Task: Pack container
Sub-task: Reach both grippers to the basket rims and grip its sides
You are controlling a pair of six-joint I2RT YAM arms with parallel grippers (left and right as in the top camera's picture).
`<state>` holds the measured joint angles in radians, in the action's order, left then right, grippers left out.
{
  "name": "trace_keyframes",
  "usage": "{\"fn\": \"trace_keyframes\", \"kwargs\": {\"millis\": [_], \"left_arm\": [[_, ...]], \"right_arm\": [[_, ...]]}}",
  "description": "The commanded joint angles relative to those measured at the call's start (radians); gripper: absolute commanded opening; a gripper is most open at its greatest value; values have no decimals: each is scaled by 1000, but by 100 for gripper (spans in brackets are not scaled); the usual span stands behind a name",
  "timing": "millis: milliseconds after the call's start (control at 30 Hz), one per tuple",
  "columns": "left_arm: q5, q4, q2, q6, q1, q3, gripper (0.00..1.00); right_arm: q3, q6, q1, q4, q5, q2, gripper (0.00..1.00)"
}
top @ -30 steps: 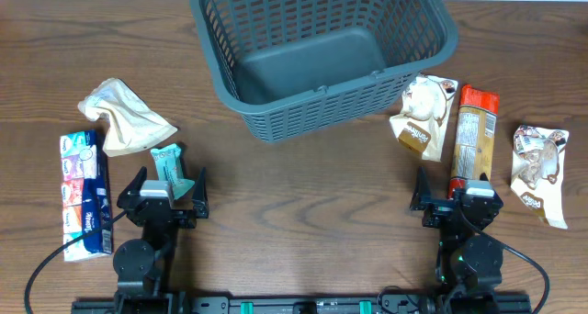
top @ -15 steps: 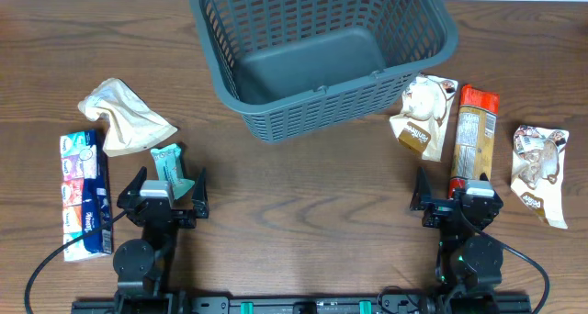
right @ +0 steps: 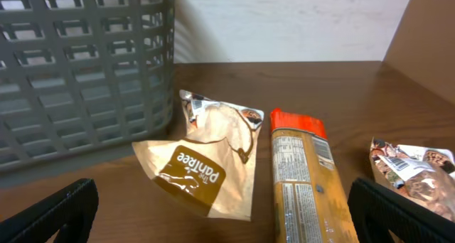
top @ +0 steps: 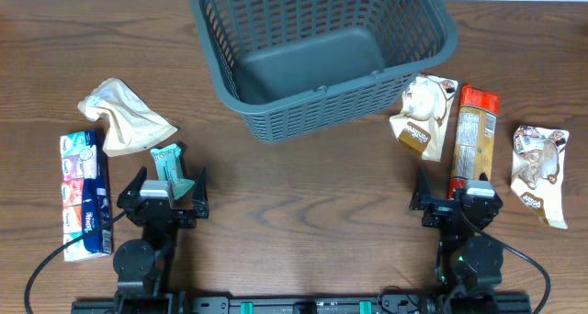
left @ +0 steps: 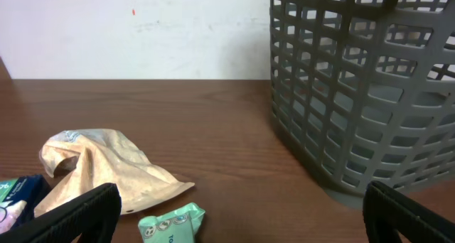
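I see the container in dark grey, its walls a lattice of slots. The counter is brown with wood grain. At left of the frame lie a beige bag, a teal pack and a blue tissue pack with pink and white panels. At right lie a white pouch with a brown label, a tan pack with an orange top, and a far pouch, white with dark brown.

Brown label on the tan snack pouch reads "Pantree". Small green pack: letters "To" only, the rest cut off by the frame edge. Orange pack has a printed panel, too small to read. Blue tissue pack: print illegible.
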<state>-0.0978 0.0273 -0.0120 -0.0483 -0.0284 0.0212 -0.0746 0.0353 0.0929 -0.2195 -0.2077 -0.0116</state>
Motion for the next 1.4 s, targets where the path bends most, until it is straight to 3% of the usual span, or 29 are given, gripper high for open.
{"fn": "trace_keyframes", "kwargs": {"millis": [0,200,367,667,833,967,1000,1067,1100,1200,1267,1367], "left_arm": [[-6,35,6,10,-2,-17,99],[-6,104,-61,237,-2,96,99],[-6,254,-265,244,-2,336,99],[-7,584,-767,198,-2,922,99],[-7,798,-1003,146,-2,1201,99],[-99,909,-1129,146,-2,1362,99],[-118,917,-1143,144,-2,1384,99],[-138,917,-1160,127,-2,1408,98],[-138,918,-1165,127,-2,1415,100],[-134,949,-1173,127,-13,1431,85],[-101,980,-1179,127,-33,1443,81],[-20,1044,-1190,127,-82,1476,81]], "right_arm": [[4,103,-7,-6,48,6,99],[-57,181,-7,-40,148,-29,99],[-277,185,-8,-198,150,-164,99],[-894,156,-8,-577,209,-711,99],[-1327,21,-7,-843,333,-1059,99],[-1575,-53,-7,-921,456,-1231,98],[-1614,-60,-7,-908,468,-1258,93],[-1667,-53,-8,-871,466,-1300,74],[-1689,-41,-10,-855,462,-1321,72],[-1746,-16,-21,-847,447,-1383,48],[-1772,8,-33,-850,448,-1419,32],[-1815,25,-49,-858,453,-1489,20]]}}
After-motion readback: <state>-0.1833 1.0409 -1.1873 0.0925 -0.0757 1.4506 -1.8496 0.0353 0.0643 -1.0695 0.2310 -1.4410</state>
